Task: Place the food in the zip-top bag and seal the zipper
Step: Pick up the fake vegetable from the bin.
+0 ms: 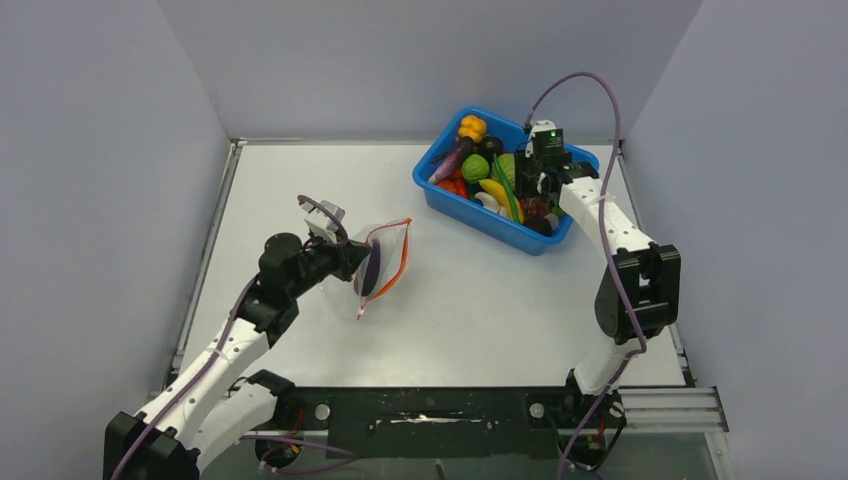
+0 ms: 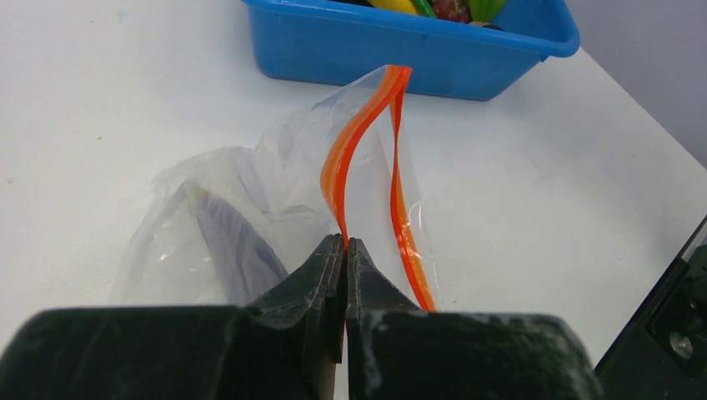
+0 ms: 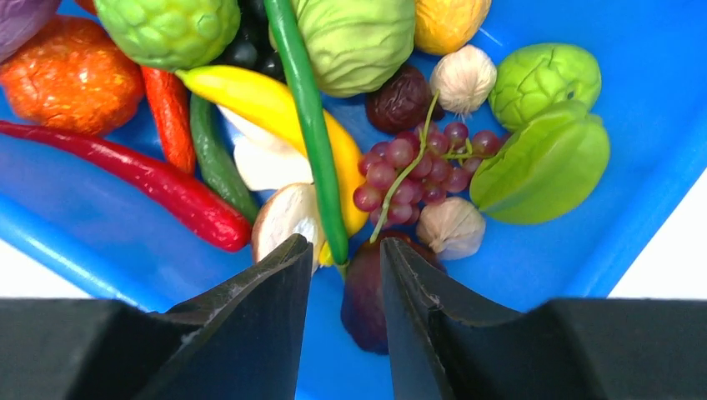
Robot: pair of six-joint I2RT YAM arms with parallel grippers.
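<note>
Closest to the arm bases, the left fingers (image 2: 332, 260) are pressed tight together on the zipper (image 2: 358, 133), pinching one of its two red-orange lips right at their tips. The other lip runs down just beside them and bows away from the pinched one, so the mouth stands open. The zip-top bag (image 2: 275, 167) spreads out clear and crinkled beyond the fingers. A dark purplish shape shows through the plastic, but I cannot tell what it is. From above, I see the bag left of centre on the white surface (image 1: 480, 300), well apart from the blue bin (image 1: 478, 214).

Farther out, at the far right, the right fingers (image 3: 293, 265) point down into that bin and stand apart with nothing between them. Just past their tips I see the end of a long green pod (image 3: 307, 117) and a dark purple piece (image 3: 363, 293). The food lies heaped in the bin. A yellow banana (image 3: 254, 96) lies under the pod, with a red chilli (image 3: 154, 185) to its left. To the right are a bunch of grapes (image 3: 410, 167), a green star fruit (image 3: 544, 167) and garlic bulbs (image 3: 463, 77).
</note>
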